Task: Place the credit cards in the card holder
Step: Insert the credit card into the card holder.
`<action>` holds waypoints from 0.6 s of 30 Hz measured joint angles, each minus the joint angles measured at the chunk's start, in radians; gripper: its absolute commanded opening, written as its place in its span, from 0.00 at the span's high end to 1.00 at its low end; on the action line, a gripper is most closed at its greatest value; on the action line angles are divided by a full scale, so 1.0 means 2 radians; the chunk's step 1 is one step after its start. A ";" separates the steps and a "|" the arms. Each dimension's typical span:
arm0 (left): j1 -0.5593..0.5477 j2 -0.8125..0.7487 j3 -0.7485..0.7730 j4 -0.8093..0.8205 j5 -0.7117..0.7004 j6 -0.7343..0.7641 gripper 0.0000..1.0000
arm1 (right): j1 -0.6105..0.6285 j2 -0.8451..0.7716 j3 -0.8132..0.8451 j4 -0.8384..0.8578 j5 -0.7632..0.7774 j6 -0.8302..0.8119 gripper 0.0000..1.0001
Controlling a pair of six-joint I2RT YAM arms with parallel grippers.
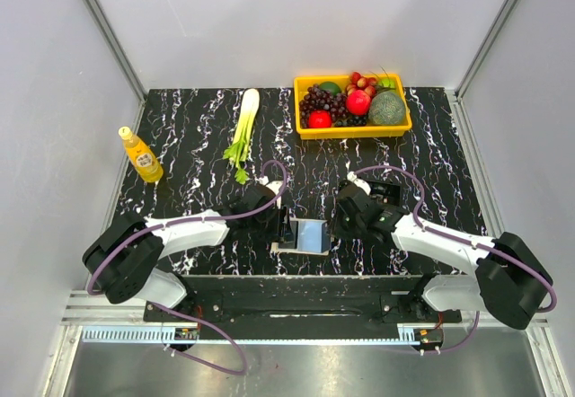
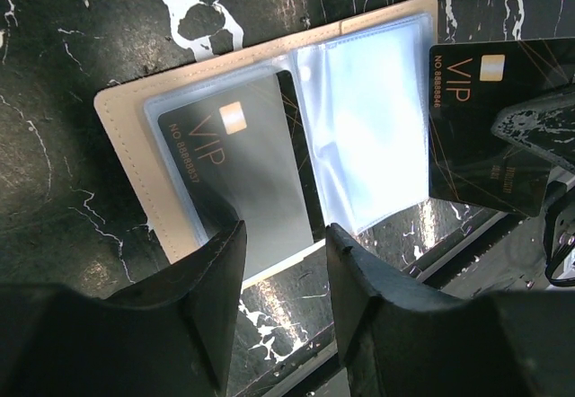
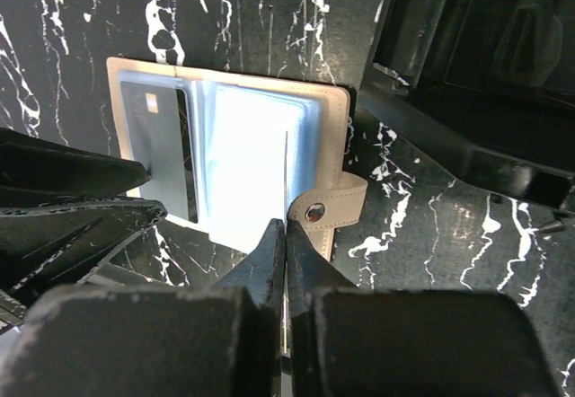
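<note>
While a first card sits sleeved in the open card holder at lower centre of the overhead view, the right gripper clamps a second card beside it, not yet inserted. The left gripper hovers spread, empty.

My left gripper sits on one side of the open card holder and my right gripper, with its card, on the other, so it is tight there. Behind it the table lies open, with the celery, bottle and fruit basket far back.
</note>
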 measured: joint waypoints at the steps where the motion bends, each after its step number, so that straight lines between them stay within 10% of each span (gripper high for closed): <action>1: 0.000 0.000 0.000 0.001 0.000 0.000 0.55 | 0.000 0.000 0.000 0.002 -0.002 0.000 1.00; 18: 0.000 0.000 0.000 0.007 0.000 0.000 0.55 | 0.000 0.014 0.006 0.031 -0.021 0.012 1.00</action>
